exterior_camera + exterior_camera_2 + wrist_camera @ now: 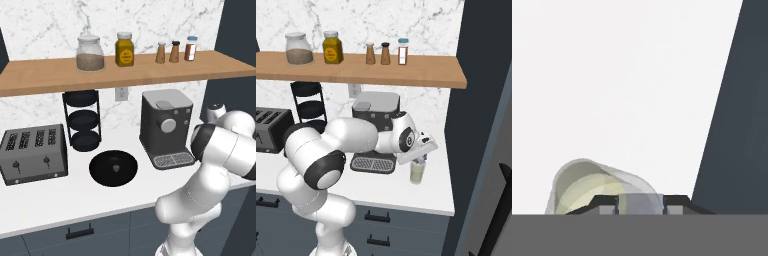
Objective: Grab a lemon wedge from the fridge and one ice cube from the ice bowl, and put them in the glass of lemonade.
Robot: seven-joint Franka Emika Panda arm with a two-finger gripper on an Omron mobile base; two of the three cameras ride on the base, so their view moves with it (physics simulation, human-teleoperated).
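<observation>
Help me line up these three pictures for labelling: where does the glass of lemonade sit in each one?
Left base view: I cannot pick it out; the arm covers that end of the counter.
Right base view: the glass of lemonade stands on the white counter, right of the coffee machine, under the gripper.
Hand view: bottom left, behind the fingertips.
Shared landmark: the coffee machine.

Camera setup, three views.
We get both base cams behind the arm, left and right, looking down over one counter (75,195) with the coffee machine (376,131); hand cam looks close down onto the glass of lemonade (587,187).
</observation>
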